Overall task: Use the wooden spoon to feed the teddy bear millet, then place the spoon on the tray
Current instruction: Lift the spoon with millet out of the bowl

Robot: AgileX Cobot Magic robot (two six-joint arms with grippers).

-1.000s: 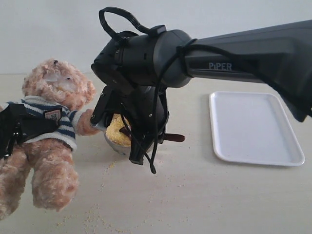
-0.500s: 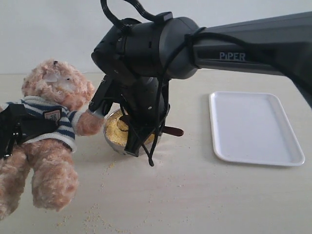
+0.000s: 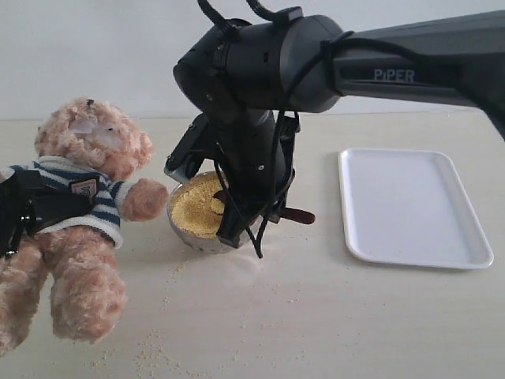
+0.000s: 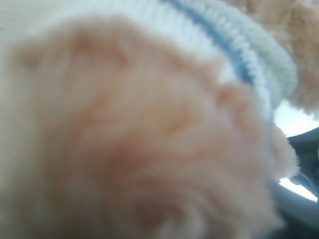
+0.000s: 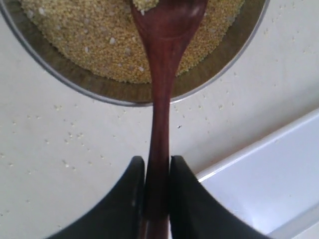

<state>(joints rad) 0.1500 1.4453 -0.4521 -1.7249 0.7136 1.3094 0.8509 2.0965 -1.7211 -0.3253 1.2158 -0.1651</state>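
The teddy bear point(image 3: 87, 213) in its striped sweater sits at the left, and my left gripper point(image 3: 35, 205) is clasped round its torso. In the left wrist view its fur point(image 4: 129, 139) fills the picture and hides the jaws. My right gripper point(image 5: 157, 168) is shut on the slim handle of the wooden spoon point(image 5: 162, 94). The spoon's oval bowl lies over the millet point(image 5: 94, 40) in the metal bowl point(image 3: 197, 235), with a clump of grains on it. Its handle end point(image 3: 300, 215) sticks out to the right of the arm. The white tray point(image 3: 414, 207) lies to the right.
Loose millet grains point(image 3: 154, 347) are scattered on the pale table in front of the bear and round the bowl. The right arm point(image 3: 410, 71) spans the scene from the upper right. The tray's corner point(image 5: 264, 184) lies a little to the right of the right gripper.
The right arm has shifted right and slightly up, carrying the spoon with it, so more of the millet bowl shows. The bear and the left gripper have stayed put.
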